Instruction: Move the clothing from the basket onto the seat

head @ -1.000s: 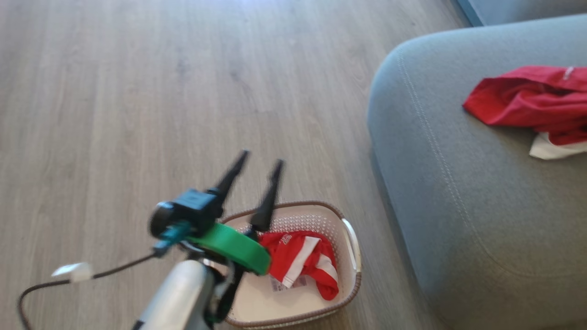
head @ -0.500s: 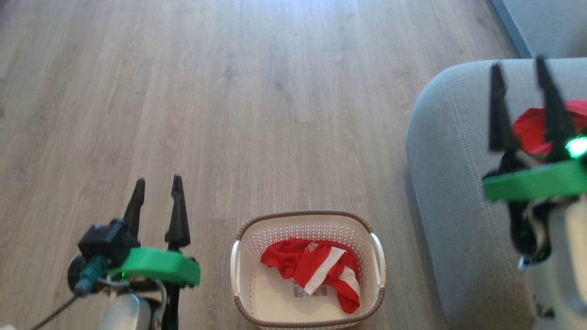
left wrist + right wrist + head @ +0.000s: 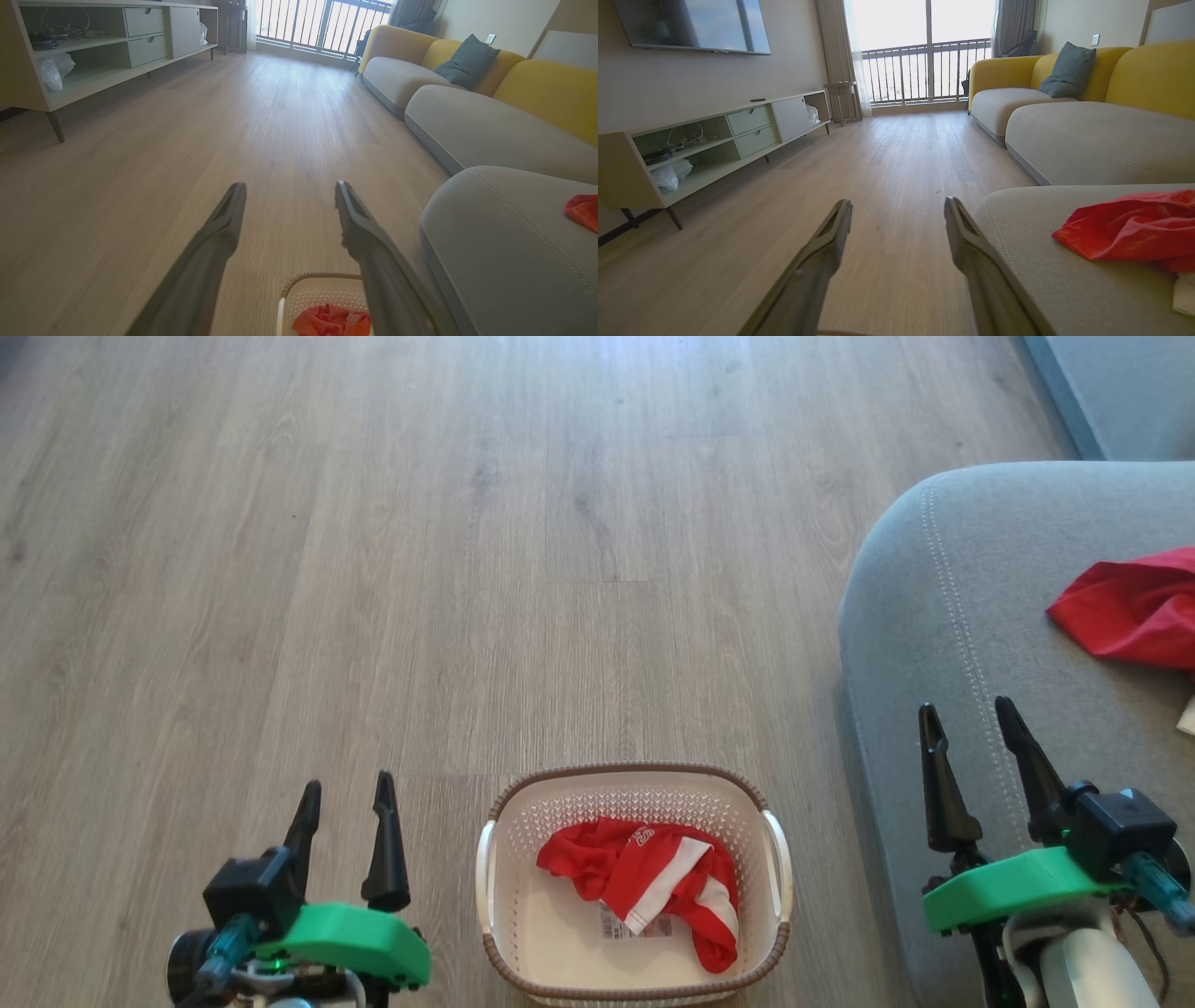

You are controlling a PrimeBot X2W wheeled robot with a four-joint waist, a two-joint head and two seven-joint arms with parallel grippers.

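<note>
Left tool point(image 3: 347, 780) and right tool point(image 3: 965, 707) both hang empty, fingers spread. Striped garment point(image 3: 653, 887) sits in the basket point(image 3: 625, 770); plain red garment point(image 3: 1130, 611) lies on the seat point(image 3: 934, 616).

Dark tapered jaws, green wrist collars point(image 3: 347, 943), black camera housings point(image 3: 250, 894)

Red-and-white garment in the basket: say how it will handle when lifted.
The garment lies crumpled in soft folds, so it is probably floppy and will drape. It looks thin, so likely light; the basket should stay put.
</note>
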